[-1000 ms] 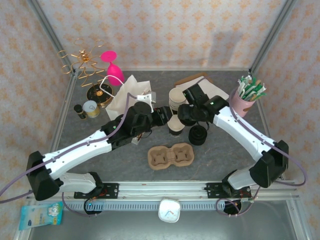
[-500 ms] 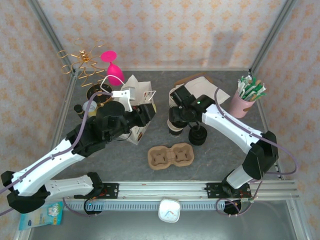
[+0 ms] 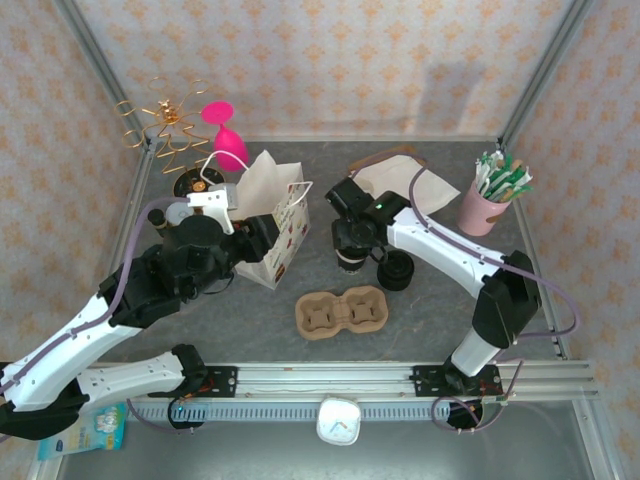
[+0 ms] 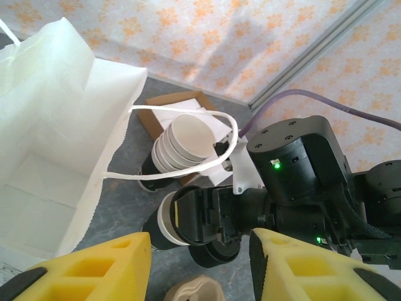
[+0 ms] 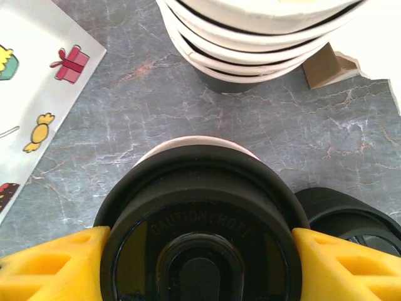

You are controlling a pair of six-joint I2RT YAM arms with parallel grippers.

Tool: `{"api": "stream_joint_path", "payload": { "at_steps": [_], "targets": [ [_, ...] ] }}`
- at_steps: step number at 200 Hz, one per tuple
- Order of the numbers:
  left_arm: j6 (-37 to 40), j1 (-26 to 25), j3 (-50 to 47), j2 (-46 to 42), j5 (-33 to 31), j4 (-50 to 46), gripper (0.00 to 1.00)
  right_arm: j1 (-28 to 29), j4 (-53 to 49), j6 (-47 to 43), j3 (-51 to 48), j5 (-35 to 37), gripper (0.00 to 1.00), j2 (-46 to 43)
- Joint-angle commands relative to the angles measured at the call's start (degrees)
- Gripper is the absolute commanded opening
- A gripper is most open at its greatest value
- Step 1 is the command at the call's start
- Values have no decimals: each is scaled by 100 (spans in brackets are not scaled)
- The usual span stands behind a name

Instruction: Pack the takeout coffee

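From above, the left gripper (image 3: 258, 240) sits against the near side of a white paper bag (image 3: 272, 215); I cannot tell its opening from here. The right gripper (image 3: 350, 240) is down over the takeout coffee (image 3: 350, 258), which stands on the grey marbled table (image 3: 450, 310), just left of a stack of black lids (image 3: 395, 270) and just beyond the empty cup carrier (image 3: 340, 312). A pink cup of sachets (image 3: 483, 205) stands far right, and patterned wallpaper (image 3: 330, 60) closes the booth. At the left wrist, the yellow fingers (image 4: 94, 269) stand moderately apart with nothing between them. The bag is on the left, and a stack of lidless cups (image 4: 185, 141) stands behind the coffee. At the right wrist, the yellow fingers (image 5: 50, 263) press both sides of the coffee's black lid (image 5: 200, 207), holding it. The lidless cups are beyond it and the loose lids are at its right.
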Motion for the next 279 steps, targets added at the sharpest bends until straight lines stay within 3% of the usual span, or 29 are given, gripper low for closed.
{"api": "stream_joint_path", "payload": {
  "at_steps": [1,279],
  "targets": [
    [158,-6,-60,1,-314,-304,47,62,-310,-11,145,270,68,99],
    [98,85,-333,-86,-670,-352,50,70,10,27,31,273,72,478]
  ]
}}
